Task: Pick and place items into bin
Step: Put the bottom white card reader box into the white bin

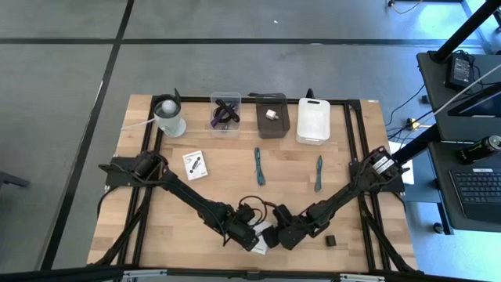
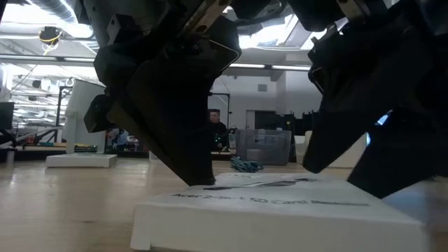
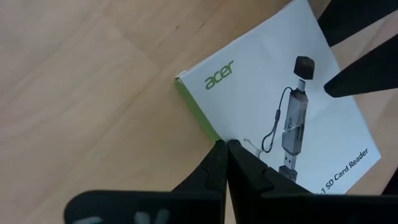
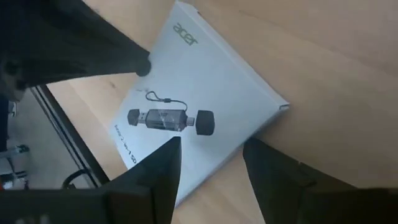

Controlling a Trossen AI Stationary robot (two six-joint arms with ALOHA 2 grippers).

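Wooden table (image 1: 211,184), both arms angled in to meet at its near edge. Along the far edge: white bin (image 1: 313,120), dark bin (image 1: 272,115) with a small item inside, clear bin (image 1: 226,113) holding purple straps, grey-white cylinder (image 1: 169,116). Mid-table: second white card (image 1: 195,164), teal strap (image 1: 259,165), grey-teal strap (image 1: 318,172). White Acer SD card reader box (image 3: 286,118) lies flat at the near edge between the grippers. Left gripper (image 3: 227,146) is fully closed, tips pressed on the box's top face by its green edge, gripping nothing. Right gripper (image 4: 211,146) stands partly open, fingers over the box's edge, not clamped on it. Tiny black cube (image 1: 331,240) lies just right of the right gripper.
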